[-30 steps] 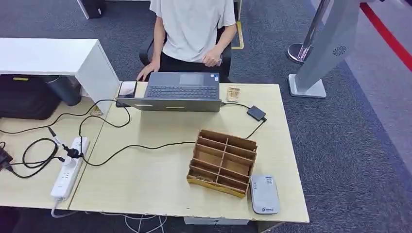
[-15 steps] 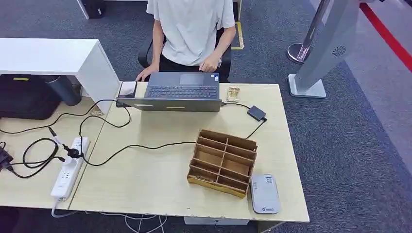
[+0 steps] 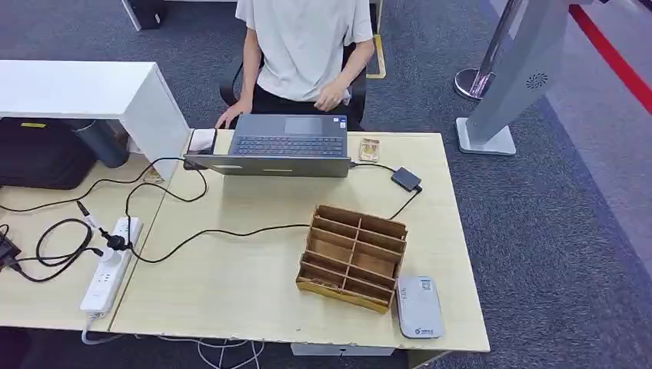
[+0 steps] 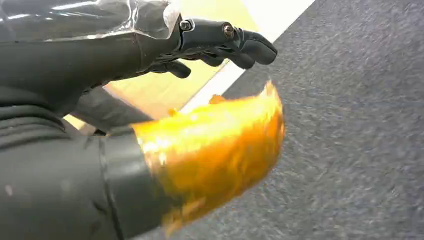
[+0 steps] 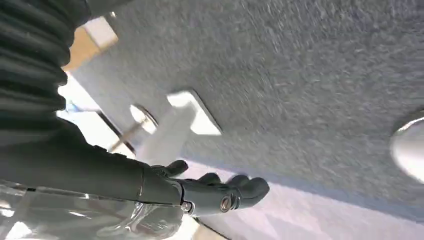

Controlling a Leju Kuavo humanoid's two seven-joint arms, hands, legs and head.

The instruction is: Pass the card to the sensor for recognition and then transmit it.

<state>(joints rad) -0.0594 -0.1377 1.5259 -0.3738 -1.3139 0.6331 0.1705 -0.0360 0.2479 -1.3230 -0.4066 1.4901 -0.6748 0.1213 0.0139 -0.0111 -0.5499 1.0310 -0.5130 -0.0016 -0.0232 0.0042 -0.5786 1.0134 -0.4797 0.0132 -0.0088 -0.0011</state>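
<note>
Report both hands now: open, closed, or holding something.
Left hand: open, fingers apart from the thumb, holding nothing.
Right hand: open, fingers extended over the carpet, holding nothing.

laptop (image 3: pixel 286 146) at desk's far edge, person (image 3: pixel 304 46) seated behind; power strip (image 3: pixel 111 265) at left, cables trailing.

A grey card reader (image 3: pixel 419 307) lies flat at the table's near right corner, just beside the wooden organizer (image 3: pixel 353 257).
</note>
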